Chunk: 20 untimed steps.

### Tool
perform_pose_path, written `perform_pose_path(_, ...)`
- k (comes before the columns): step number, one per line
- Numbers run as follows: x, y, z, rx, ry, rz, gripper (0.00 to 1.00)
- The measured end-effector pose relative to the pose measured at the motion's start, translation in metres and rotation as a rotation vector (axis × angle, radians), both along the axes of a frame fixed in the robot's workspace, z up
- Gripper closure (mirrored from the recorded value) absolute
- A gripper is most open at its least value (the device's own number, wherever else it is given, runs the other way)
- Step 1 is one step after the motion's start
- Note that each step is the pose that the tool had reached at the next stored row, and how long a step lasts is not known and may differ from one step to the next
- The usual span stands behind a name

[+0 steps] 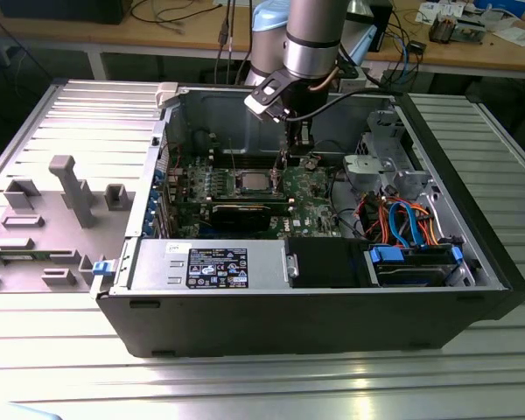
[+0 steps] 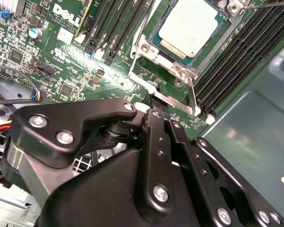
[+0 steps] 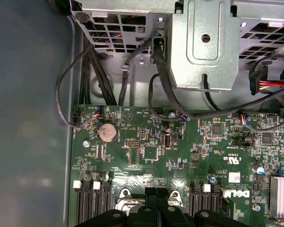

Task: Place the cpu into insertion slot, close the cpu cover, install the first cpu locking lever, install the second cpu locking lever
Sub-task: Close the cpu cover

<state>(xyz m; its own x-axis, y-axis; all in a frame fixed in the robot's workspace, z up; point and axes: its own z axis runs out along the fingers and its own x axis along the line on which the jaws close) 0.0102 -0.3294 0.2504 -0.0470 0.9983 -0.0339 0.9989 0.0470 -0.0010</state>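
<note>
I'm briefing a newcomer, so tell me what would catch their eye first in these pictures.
First, the open computer case on the ribbed metal table, with the grey robot arm reaching down into it. Next, in the second wrist view, the silvery chip sitting in its metal-rimmed socket on the green board, and the black hand, closed, just beside it.

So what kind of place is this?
Probably a robot lab or workshop: a robot arm reaches into an open desktop computer case on a ribbed metal table, with a cluttered wooden workbench behind.
</note>
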Motion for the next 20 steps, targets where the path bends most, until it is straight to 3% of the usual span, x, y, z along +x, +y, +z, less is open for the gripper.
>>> perform_pose_path(20,-0.0104,0.0,0.0,0.0,0.0,0.0,0.89)
